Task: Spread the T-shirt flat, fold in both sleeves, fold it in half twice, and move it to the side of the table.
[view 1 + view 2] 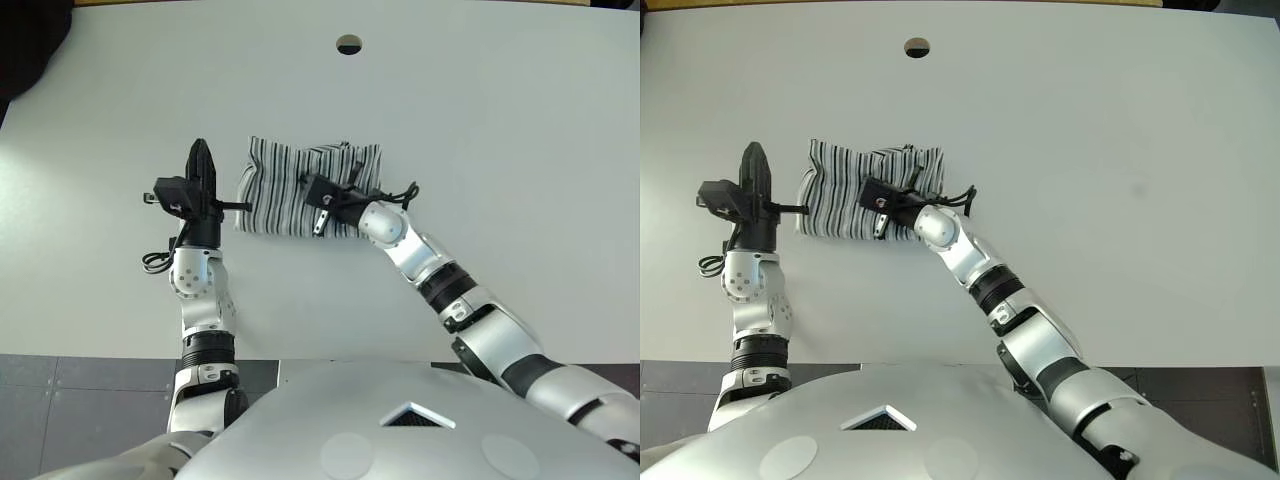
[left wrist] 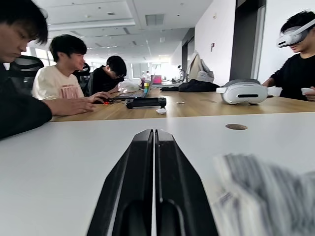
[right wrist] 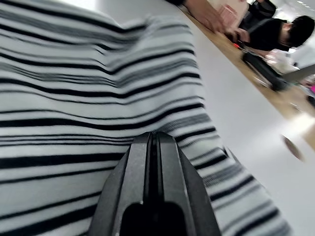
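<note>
- Nearest, the left gripper stands at the T-shirt's nine o'clock, just beside it, fingers pressed together on nothing.
- The right gripper comes in from four o'clock and lies over the striped cloth, fingers likewise closed.
- The shirt is a compact folded rectangle mid-table. Folding looks done, so moving it aside seems the step in hand.
- That likely calls for sliding it whole, without loosening the folds.
- A cable hole sits at twelve o'clock, well apart.
</note>
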You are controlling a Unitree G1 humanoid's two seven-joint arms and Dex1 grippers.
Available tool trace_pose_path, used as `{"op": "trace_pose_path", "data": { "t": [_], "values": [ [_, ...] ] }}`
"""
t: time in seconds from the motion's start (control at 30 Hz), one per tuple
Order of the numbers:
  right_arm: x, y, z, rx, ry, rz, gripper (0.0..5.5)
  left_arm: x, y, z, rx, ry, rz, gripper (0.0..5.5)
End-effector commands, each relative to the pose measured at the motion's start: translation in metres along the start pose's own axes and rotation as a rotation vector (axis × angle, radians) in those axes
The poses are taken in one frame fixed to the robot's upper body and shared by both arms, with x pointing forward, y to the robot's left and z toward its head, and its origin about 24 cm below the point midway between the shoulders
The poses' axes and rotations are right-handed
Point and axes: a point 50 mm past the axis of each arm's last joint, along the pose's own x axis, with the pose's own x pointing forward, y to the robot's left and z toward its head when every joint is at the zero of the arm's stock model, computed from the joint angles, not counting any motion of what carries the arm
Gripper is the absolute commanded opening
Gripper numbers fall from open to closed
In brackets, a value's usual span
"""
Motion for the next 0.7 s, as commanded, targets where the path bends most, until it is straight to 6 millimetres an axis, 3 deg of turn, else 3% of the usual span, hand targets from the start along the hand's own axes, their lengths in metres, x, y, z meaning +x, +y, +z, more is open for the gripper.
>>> {"op": "trace_pose_path", "data": {
  "t": [0.03, 0.23, 0.33, 0.4, 0.5, 0.6, 0.7],
  "values": [
    [-0.102, -0.035, -0.108, 0.047, 0.474, -0.147, 0.14, -0.01, 0.003, 0.006, -0.001, -0.019, 0.04, 0.11],
    [-0.206, -0.073, -0.137, 0.088, 0.678, -0.394, 0.14, -0.024, 0.009, 0.012, 0.026, -0.015, 0.084, 0.11],
    [-0.228, -0.084, -0.138, 0.085, 0.724, -0.455, 0.14, -0.028, 0.012, 0.013, 0.028, -0.01, 0.106, 0.11],
    [-0.228, -0.091, -0.131, 0.077, 0.699, -0.486, 0.14, -0.03, 0.014, 0.012, 0.03, -0.008, 0.119, 0.11],
    [-0.21, -0.101, -0.108, 0.051, 0.505, -0.577, 0.14, -0.03, 0.015, 0.012, 0.042, -0.006, 0.117, 0.11],
    [-0.196, -0.113, -0.054, 0.065, 0.059, -0.825, 0.14, -0.028, 0.015, 0.009, 0.059, 0.021, 0.104, 0.11],
    [-0.199, -0.084, -0.03, 0.12, -0.21, -0.941, 0.14, -0.033, 0.011, 0.007, 0.093, 0.059, 0.078, 0.11]
  ]
}}
